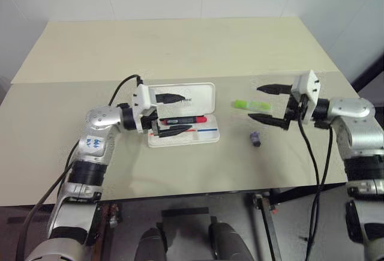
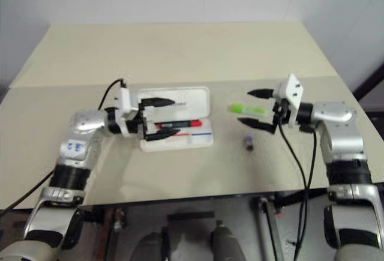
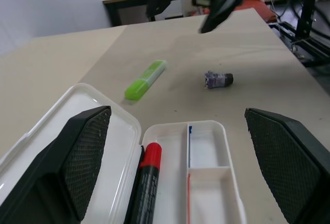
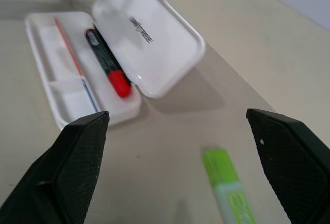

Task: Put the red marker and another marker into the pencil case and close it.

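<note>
While the white hard-shell hinged pencil case (image 1: 183,114) is lying open on the pale beige table (image 1: 180,51), I am seeing my left hand (image 1: 169,114) hovering over its tray end, black fingers spread wide and gripping nothing. Lying inside the tray, along the hinge side, is the slim black-barrelled marker with the bright red cap (image 1: 183,120) — it is resting free, its red end pointing towards the right hand. The lid, with small dark lettering, is standing propped back behind it, and the red and blue stripes are showing on the tray floor beside the marker.

My right hand (image 1: 267,103) is reaching in from the other side, fingers likewise parted wide and empty. Between those fingers, as seen from the head camera, the short thick light-green highlighter (image 1: 251,104) is lying flat on the table, well apart from the case; I cannot tell whether either finger is touching it. Near it, closer to me, a small stubby dark purplish object (image 1: 255,137) is sitting on the table.
</note>
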Motion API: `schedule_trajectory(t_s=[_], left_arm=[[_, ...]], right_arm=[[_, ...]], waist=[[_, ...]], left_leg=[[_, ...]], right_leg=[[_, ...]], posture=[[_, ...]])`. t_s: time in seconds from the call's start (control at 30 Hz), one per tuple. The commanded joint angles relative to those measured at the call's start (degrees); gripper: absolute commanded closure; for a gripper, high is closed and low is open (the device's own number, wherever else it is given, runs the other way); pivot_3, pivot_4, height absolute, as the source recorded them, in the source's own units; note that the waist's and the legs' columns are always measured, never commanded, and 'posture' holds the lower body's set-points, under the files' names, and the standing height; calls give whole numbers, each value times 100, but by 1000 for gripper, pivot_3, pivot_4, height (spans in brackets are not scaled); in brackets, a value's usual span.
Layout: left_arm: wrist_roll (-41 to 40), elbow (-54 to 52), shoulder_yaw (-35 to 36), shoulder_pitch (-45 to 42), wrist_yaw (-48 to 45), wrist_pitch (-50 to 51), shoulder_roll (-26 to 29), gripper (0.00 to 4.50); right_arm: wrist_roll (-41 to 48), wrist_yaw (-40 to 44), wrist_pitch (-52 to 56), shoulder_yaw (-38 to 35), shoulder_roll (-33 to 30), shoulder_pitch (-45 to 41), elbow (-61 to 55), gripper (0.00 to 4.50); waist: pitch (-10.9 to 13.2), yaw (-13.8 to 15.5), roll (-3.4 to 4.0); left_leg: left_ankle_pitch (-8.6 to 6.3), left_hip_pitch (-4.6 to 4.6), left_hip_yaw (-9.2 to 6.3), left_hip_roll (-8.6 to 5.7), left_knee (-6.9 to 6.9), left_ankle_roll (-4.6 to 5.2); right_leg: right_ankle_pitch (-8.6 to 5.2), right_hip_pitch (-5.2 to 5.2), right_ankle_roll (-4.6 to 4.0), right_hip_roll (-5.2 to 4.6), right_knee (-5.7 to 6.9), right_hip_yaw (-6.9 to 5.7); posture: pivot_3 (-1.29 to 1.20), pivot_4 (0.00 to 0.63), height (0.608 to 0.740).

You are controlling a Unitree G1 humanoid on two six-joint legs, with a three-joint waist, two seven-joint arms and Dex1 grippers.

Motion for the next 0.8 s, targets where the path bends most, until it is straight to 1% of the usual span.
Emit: schedule_trajectory(t_s=[0.03, 0.17, 0.33, 0.47, 0.6, 0.7, 0.8], left_arm=[[-573, -1038, 595, 508, -54, 568, 581, 42], [-846, -1648, 1051, 1123, -89, 960, 1254, 42], [-1062, -2077, 1676, 1758, -102, 1203, 1828, 42], [-1146, -2313, 1960, 2024, 4, 1311, 2007, 42], [-1201, -2517, 2077, 2150, 118, 1392, 2031, 42], [-1259, -2850, 2184, 2343, 271, 1530, 2023, 42], [-1298, -2963, 2282, 2470, 333, 1612, 2057, 42]], right_arm=[[-435, 444, -402, 215, 106, -815, 1519, 0], [-885, 604, -837, 382, 330, -1518, 2933, 0], [-1404, 383, -1190, 478, 545, -1961, 3872, 0], [-1766, -14, -1364, 486, 708, -2172, 4223, 0], [-2024, -382, -1376, 456, 839, -2307, 4394, 0], [-2265, -886, -1242, 486, 955, -2487, 4502, 0], [-2450, -1118, -1161, 499, 1009, -2577, 4563, 0]], waist=[[2, -53, 2], [3, -159, 5], [5, -257, 8], [7, -288, 10], [7, -333, 10], [7, -386, 10], [7, -435, 10]], left_leg=[[-1, 0, 2, 0, 5, 2], [-2, 1, 6, 0, -10, 4], [-2, 2, 7, -1, -9, 3], [-2, 2, 6, -2, -8, 3], [-2, 2, 5, -1, -8, 3], [-2, 2, 4, -2, -10, 2], [-2, 2, 5, -3, -15, 2]], right_leg=[[0, 0, 0, -1, 0, 1], [0, -1, 0, -3, -2, 3], [-1, 0, -2, -6, 1, 2], [-1, 1, -2, -7, 2, 1], [-1, 1, -2, -7, 4, 1], [-1, 1, -2, -7, 4, 1], [-1, 0, -2, -9, 2, 1]], posture=[[0, 150, 740], [0, 150, 740], [0, 150, 740], [0, 150, 740], [0, 150, 740], [0, 150, 740], [0, 150, 740]])
